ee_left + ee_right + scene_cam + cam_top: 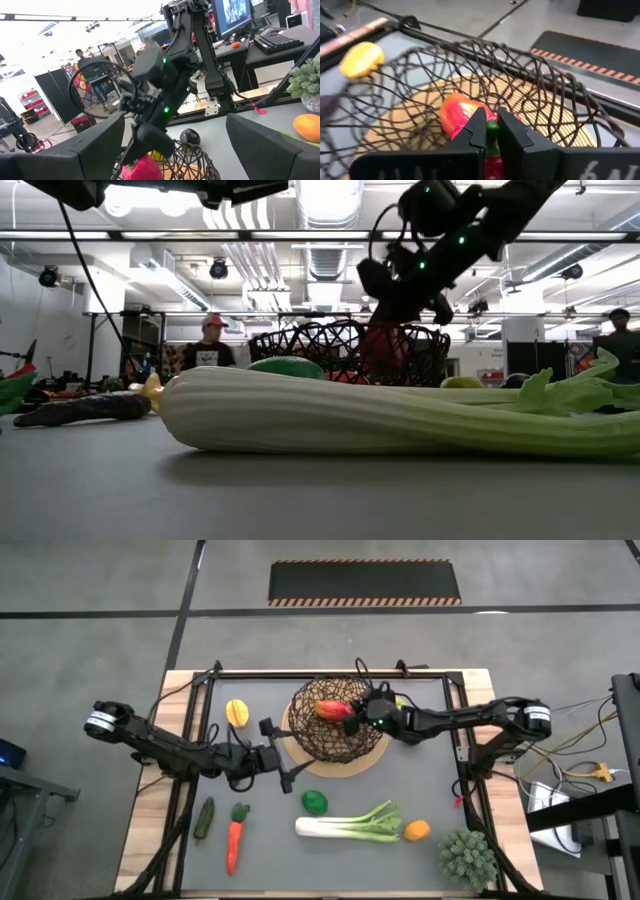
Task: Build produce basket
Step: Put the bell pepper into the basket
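Red pepper (462,116), half hidden by right pincer (491,131), over basket (540,95).

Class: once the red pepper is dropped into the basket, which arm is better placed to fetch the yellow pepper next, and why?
Probably the left. The left gripper is open and empty, on the yellow pepper's side of the table. The right gripper is shut on the red pepper over the basket, which stands between it and that pepper.

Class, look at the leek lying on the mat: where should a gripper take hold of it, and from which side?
Grip the leek on its smooth white shaft, coming straight down from above with the fingers across its width. It lies flat and long; the shaft is round and even, while the green end splays into loose leaves. The orange crowds that leafy end.
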